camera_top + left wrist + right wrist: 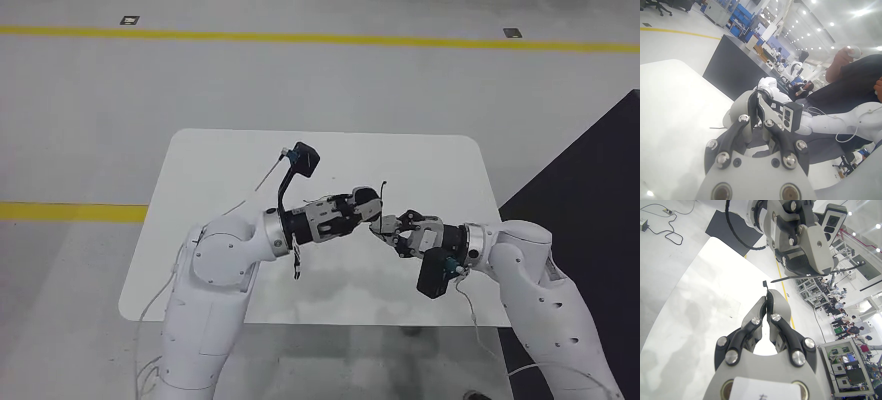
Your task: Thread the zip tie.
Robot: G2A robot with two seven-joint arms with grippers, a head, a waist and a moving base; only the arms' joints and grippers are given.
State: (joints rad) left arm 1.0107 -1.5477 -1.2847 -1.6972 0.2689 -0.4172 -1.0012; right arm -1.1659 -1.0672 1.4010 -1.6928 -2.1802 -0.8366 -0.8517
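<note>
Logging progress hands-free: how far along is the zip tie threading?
Done: both parts are picked up. The left gripper is shut on the strap; the right gripper is shut on the head. In hand: the strap's pointed tip sits close beside the head, apart from it. Left: pushing the tip through and pulling.

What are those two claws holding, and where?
Right gripper pinches a zip tie just below its square head; left gripper clamps a black strap mid-length, pointed tip free. Whether both are one tie cannot be told.
</note>
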